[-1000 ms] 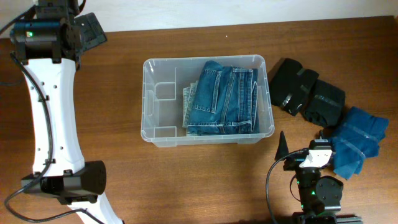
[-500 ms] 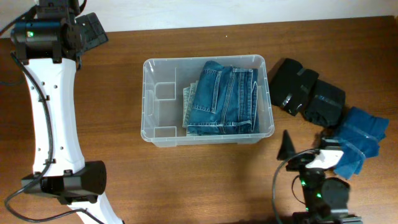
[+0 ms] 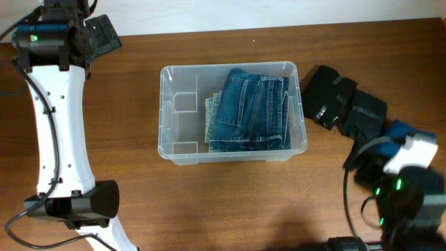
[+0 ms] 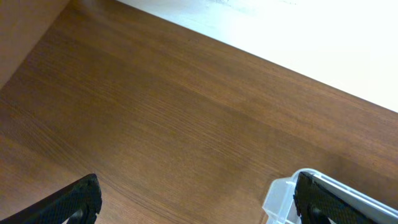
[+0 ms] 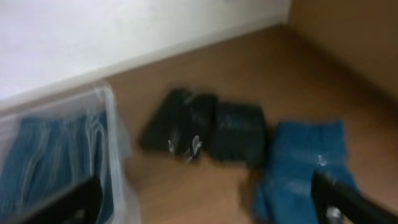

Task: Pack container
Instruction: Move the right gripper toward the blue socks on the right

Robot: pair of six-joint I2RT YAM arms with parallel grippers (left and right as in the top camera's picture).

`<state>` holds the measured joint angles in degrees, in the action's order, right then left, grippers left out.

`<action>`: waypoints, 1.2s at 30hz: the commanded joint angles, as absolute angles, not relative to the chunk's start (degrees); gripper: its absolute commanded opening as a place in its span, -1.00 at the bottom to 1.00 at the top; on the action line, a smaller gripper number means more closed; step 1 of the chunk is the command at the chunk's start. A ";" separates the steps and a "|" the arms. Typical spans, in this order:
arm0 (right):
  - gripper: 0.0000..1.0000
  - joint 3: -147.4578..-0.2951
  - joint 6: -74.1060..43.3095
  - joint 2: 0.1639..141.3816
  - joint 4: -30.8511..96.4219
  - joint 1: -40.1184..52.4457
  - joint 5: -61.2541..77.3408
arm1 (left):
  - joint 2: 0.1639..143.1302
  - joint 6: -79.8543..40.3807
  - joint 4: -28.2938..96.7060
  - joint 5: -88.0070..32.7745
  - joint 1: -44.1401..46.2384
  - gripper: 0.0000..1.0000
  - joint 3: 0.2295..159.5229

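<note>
The clear plastic container (image 3: 164, 118) stands mid-table with folded blue jeans (image 3: 251, 111) in its right half. Its left half holds nothing. Two black folded garments (image 3: 326, 94) (image 3: 367, 115) and a blue garment (image 3: 399, 130) lie to its right. My right arm (image 3: 403, 183) hangs blurred over the blue garment. In the right wrist view my right gripper (image 5: 205, 205) is open and empty, above the right side of the table. My left gripper (image 4: 199, 205) is open and empty at the far left, near the container's corner (image 4: 283, 193).
The left arm's white links (image 3: 59, 118) run down the table's left side. The table's far edge meets a pale wall (image 4: 298, 37). The black garments also show in the right wrist view (image 5: 180, 121).
My right arm has swung right and risen toward the camera, from the front edge to over the blue garment. The left arm, container and clothes have not moved.
</note>
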<state>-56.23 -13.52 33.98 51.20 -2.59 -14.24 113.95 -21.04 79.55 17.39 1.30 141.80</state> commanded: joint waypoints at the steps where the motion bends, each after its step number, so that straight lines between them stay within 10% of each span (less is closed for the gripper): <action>1: 0.97 -68.18 -14.06 44.82 58.33 -4.19 -17.02 | 114.26 -21.80 79.37 17.30 0.95 0.98 141.43; 16: 0.97 -91.94 -12.56 74.83 77.38 -39.00 -2.98 | 114.26 -21.80 79.35 17.30 0.95 0.99 141.43; 36: 0.74 -91.29 -6.17 94.45 74.76 -41.28 -2.55 | 114.26 -21.80 79.37 17.30 0.95 0.99 141.43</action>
<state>-90.87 -9.04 91.70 74.94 -40.95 -4.27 113.95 -21.04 79.53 17.30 1.30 141.80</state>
